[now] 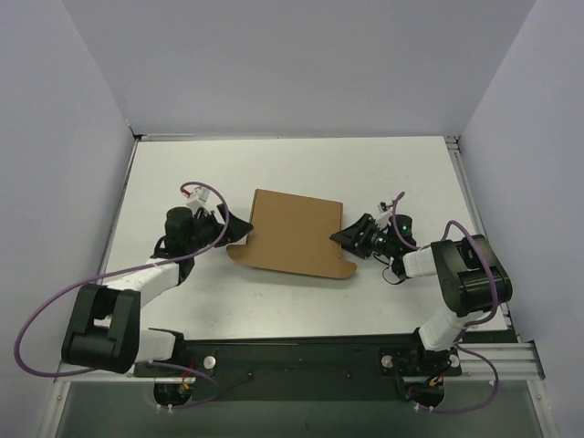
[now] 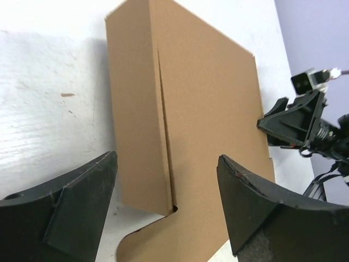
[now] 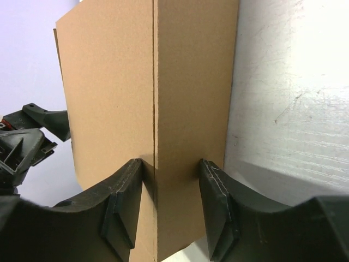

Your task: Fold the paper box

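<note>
The paper box [image 1: 294,233] is a shallow brown cardboard shape lying in the middle of the white table, with a curved flap sticking out along its near edge. My left gripper [image 1: 239,228] sits at the box's left end, open. In the left wrist view the box [image 2: 207,109] and its slit side wall lie ahead between the wide-spread fingers of that gripper [image 2: 166,157], untouched. My right gripper [image 1: 339,237] is at the box's right end. In the right wrist view its fingers [image 3: 170,162] press on both sides of the box's [image 3: 120,82] folded corner.
Pale walls enclose the table [image 1: 411,173] on the left, back and right. A black rail [image 1: 301,356] carrying both arm bases runs along the near edge. Purple cables loop beside each arm.
</note>
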You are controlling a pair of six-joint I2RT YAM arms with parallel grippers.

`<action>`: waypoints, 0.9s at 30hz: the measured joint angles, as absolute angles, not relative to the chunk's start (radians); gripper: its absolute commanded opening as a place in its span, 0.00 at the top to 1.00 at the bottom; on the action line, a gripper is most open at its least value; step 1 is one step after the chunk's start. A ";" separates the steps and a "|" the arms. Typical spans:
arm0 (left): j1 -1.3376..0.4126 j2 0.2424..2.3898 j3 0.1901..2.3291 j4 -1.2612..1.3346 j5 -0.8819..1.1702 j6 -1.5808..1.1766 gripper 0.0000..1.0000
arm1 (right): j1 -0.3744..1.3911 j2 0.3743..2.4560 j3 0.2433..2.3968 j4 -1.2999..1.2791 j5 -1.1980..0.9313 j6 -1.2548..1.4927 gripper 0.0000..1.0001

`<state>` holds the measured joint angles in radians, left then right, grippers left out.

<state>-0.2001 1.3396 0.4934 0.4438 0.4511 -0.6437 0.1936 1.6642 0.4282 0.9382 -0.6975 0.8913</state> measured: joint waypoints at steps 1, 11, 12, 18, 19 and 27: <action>-0.182 1.314 0.489 0.443 0.459 -0.648 0.15 | 0.187 1.670 0.421 0.960 -0.707 0.899 0.79; -0.130 1.327 0.483 0.444 0.549 -0.698 0.15 | 0.146 1.683 0.397 1.009 -0.767 0.919 0.80; -0.130 1.345 0.483 0.447 0.558 -0.705 0.15 | 0.144 1.683 0.396 1.010 -0.769 0.919 0.80; -0.165 1.428 0.488 0.458 0.593 -0.730 0.15 | 0.144 1.675 0.395 0.999 -0.771 0.912 0.80; -0.176 1.438 0.492 0.460 0.598 -0.731 0.15 | 0.144 1.673 0.395 0.995 -0.770 0.911 0.80; -0.206 1.549 0.498 0.530 0.615 -0.795 0.66 | 0.136 1.634 0.395 0.933 -0.758 0.863 0.67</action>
<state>-0.2062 1.5494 0.4980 0.5304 0.6147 -0.7948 0.1360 1.6344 0.3954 0.9333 -0.7582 0.8635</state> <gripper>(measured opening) 0.567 0.392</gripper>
